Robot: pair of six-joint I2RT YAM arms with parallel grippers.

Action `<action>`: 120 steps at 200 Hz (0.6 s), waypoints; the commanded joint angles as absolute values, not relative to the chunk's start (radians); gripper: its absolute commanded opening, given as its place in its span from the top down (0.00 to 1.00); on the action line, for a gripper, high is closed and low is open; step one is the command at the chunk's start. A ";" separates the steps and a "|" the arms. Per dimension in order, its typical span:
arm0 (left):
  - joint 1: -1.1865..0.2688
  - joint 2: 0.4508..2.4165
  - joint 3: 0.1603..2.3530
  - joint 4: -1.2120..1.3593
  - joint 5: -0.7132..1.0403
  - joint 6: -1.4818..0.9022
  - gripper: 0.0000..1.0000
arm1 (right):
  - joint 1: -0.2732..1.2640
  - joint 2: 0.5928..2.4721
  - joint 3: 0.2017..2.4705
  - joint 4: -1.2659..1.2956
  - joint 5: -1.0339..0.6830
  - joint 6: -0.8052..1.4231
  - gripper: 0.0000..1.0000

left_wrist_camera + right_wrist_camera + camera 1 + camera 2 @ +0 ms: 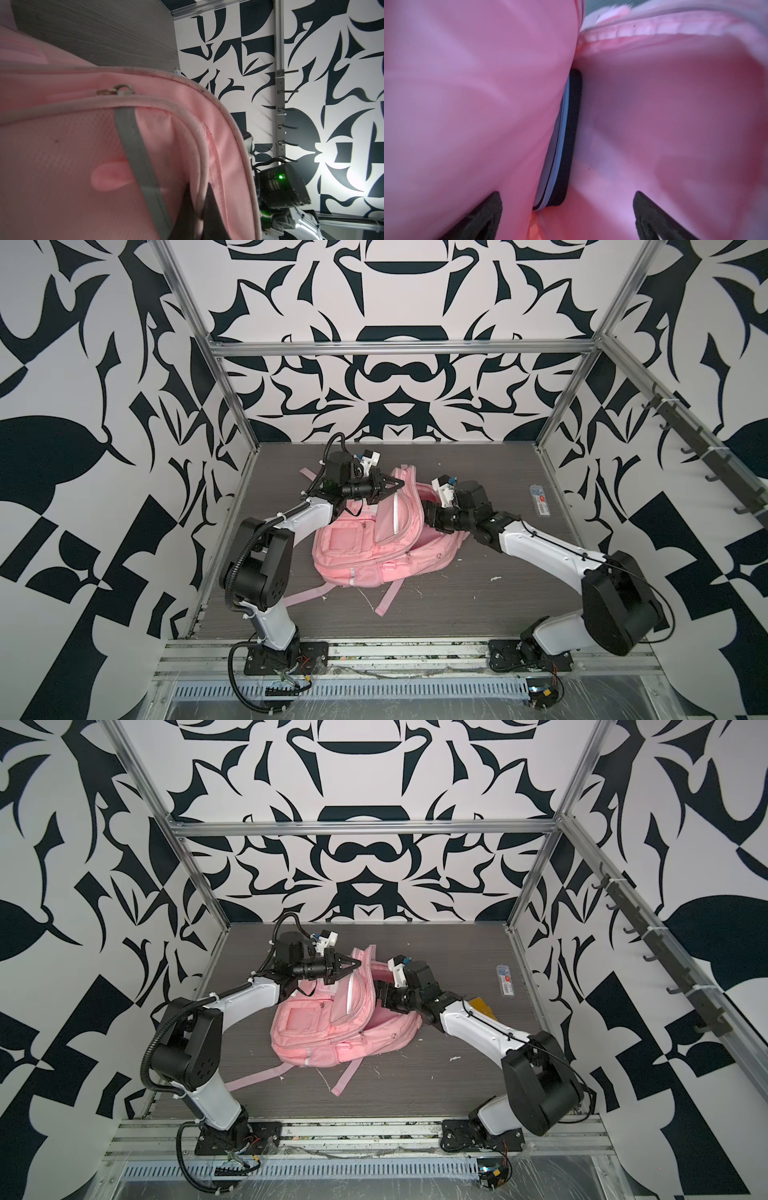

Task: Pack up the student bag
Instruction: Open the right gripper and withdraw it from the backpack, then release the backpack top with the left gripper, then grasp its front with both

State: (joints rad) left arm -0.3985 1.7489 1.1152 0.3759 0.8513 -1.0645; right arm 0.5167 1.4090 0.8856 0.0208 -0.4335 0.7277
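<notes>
While the pink straps trail nearest the arm bases, the student bag lies in the middle of the table, front pockets up. Its long axis runs left to right across the table, with the top at the right end. The main compartment gapes toward the right arm, and the right gripper is buried in that mouth, jaws spread wide, gripping nothing. Dead ahead, clear of both fingers, a light-blue and navy pencil case stands on edge between the pink walls, lengthwise along the reach. So the way out, I'd judge, is straight back toward the right. Farther on, the left gripper is clamped on the bag's piped rim, holding the flap up. The bag itself is soft, slightly grubby pink fabric with a grey reflective strip and a metal zip pull.
</notes>
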 commanded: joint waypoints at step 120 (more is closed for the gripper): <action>-0.466 1.805 1.218 0.046 0.586 -0.898 0.73 | 0.433 0.976 0.864 -0.318 -0.049 0.640 0.01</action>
State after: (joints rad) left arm -0.4698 1.8412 1.2072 0.1612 0.6735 -0.9478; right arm 0.4580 1.0016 0.8520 -0.2478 -0.0990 0.6624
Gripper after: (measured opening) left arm 0.203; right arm 0.993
